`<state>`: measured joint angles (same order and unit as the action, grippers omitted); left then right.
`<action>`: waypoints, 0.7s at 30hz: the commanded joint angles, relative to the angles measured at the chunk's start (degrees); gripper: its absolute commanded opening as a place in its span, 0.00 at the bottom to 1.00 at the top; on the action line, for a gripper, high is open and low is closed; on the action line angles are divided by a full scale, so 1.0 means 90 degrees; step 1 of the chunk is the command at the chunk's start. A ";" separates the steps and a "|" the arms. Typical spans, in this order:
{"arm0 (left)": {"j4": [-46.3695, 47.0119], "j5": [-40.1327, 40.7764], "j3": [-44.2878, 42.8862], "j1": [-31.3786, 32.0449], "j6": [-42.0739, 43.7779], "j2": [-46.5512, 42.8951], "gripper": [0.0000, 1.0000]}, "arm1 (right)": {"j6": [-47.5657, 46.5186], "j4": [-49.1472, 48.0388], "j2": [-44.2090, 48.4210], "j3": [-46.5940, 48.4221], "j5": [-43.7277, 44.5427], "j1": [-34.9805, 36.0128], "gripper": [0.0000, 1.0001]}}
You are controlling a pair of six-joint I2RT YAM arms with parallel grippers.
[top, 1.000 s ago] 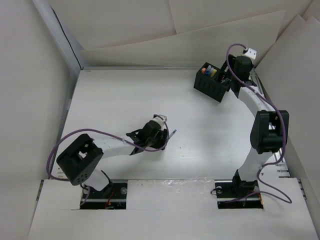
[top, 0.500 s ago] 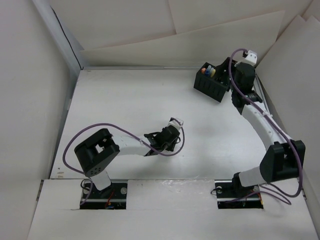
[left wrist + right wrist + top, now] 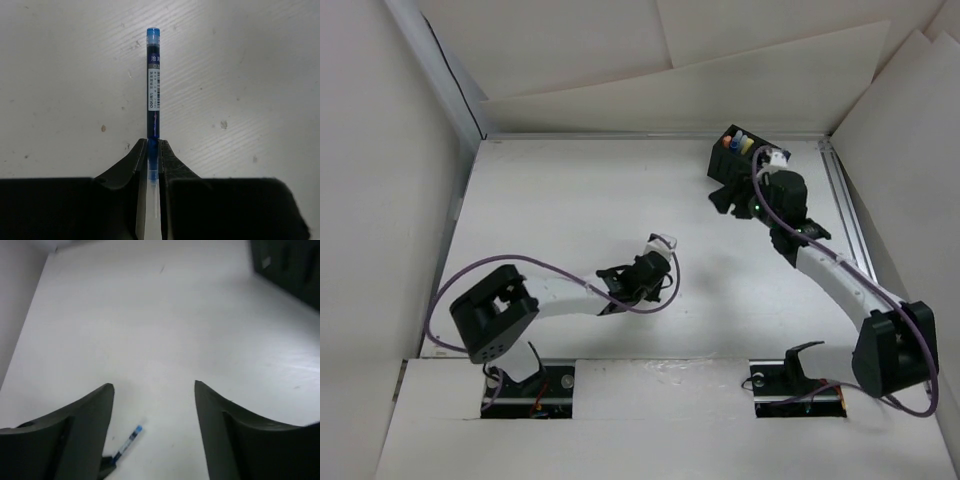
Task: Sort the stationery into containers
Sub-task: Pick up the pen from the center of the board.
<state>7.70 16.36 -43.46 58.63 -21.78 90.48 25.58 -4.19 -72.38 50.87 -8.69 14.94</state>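
The left gripper [image 3: 153,148] is pinched on the blue pen [image 3: 153,90] at its clear end, so most of the barrel juts free. It is well apart from the organiser box [image 3: 728,160], towards the arm bases. The right gripper [image 3: 154,385] hangs wide and empty just beside the box. With so short a hold the pen may swing, so a slow carry towards the box and an end-first lowering into a compartment looks safest.

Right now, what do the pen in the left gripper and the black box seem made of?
The pen: likely plastic, a smooth translucent barrel, dark blue above and pale at the gripped end, with a printed label. The box: probably moulded plastic, matt black with ribbed sides, though small in this view.
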 commanded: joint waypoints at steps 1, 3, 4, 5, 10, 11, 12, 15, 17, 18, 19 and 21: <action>0.0159 -0.0040 0.0112 -0.0147 -0.0197 -0.1194 0.00 | -0.0098 0.0026 -0.0209 -0.0184 -0.1601 0.0361 0.75; 0.0305 -0.0206 0.0326 -0.0226 -0.0197 -0.1545 0.00 | 0.0038 -0.0256 -0.0347 -0.0330 -0.1904 0.0517 0.84; 0.0374 -0.0206 0.0385 -0.0226 -0.0265 -0.1711 0.00 | 0.0135 -0.0364 -0.0443 -0.0330 -0.2089 0.0673 0.86; 0.0481 -0.0284 0.0444 -0.0226 -0.0265 -0.2013 0.00 | 0.0136 -0.0442 -0.0444 -0.0388 -0.2149 0.0742 0.88; 0.0609 -0.0343 0.0747 -0.0226 -0.0402 -0.2514 0.01 | 0.0564 -0.0979 -0.0658 -0.0389 -0.2354 0.1132 0.92; 0.0676 -0.0411 0.0747 -0.0226 -0.0402 -0.2591 0.01 | 0.0566 -0.1058 -0.0717 -0.0389 -0.2481 0.1220 0.92; 0.0677 -0.0412 0.0747 -0.0226 -0.0402 -0.2592 0.01 | 0.0682 -0.1290 -0.0814 -0.0389 -0.2482 0.1221 0.92; 0.0677 -0.0470 0.0747 -0.0226 -0.0402 -0.2592 0.01 | 0.0878 -0.1517 -0.0913 -0.0389 -0.2666 0.1357 0.90; 0.0677 -0.0470 0.0747 -0.0226 -0.0402 -0.2592 0.01 | 0.1025 -0.1819 -0.1088 -0.0389 -0.2736 0.1425 0.84; 0.0677 -0.0470 0.0747 -0.0226 -0.0402 -0.2592 0.01 | 0.1083 -0.1820 -0.1089 -0.0389 -0.2803 0.1426 0.81; 0.0677 -0.0470 0.0747 -0.0226 -0.0402 -0.2592 0.01 | 0.1083 -0.1820 -0.1243 -0.0389 -0.2804 0.1494 0.78; 0.0677 -0.0470 0.0747 -0.0226 -0.0402 -0.2592 0.01 | 0.1141 -0.1879 -0.1332 -0.0389 -0.2804 0.1494 0.70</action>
<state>12.21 12.53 -37.06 56.62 -24.91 67.90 33.95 -15.70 -83.31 46.81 -31.81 27.51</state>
